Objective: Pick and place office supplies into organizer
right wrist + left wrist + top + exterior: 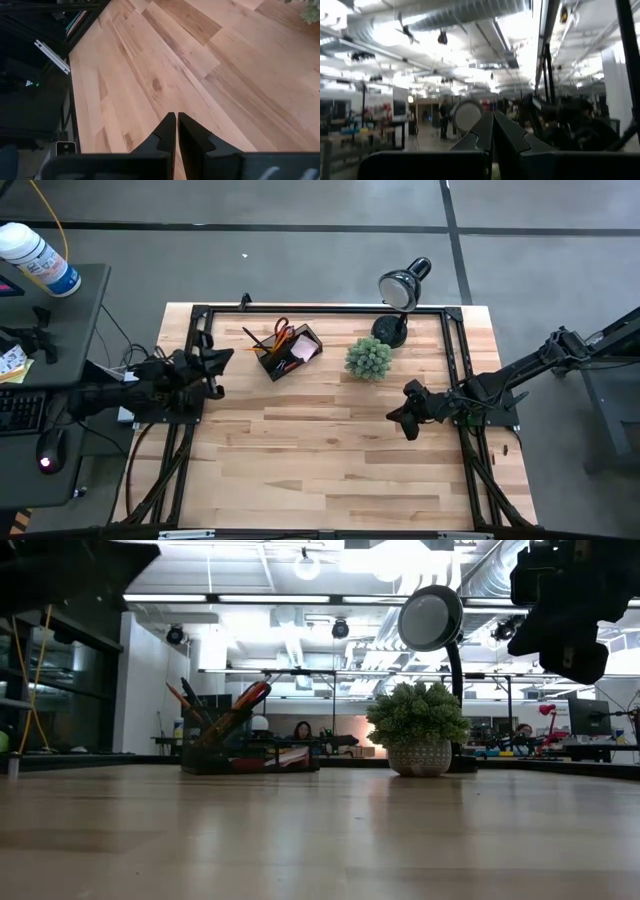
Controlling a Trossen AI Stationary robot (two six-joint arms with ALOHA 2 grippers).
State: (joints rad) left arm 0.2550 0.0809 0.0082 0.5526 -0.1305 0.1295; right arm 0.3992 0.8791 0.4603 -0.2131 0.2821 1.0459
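The butcher-block table (330, 450) lies bare across its front. At the back sits the organizer (291, 352), just beside the potted plant (369, 358), already holding scissors (283, 333), pencils (256, 341) and a pink sticky-note pad (304, 349); no supplies show loose, so the job looks finished. Left gripper (218, 370) and right gripper (404, 416) hang withdrawn, jaws together, empty.

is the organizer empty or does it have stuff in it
Not empty: the organizer holds orange-handled scissors, pencils and a pink pad, all seen from above.
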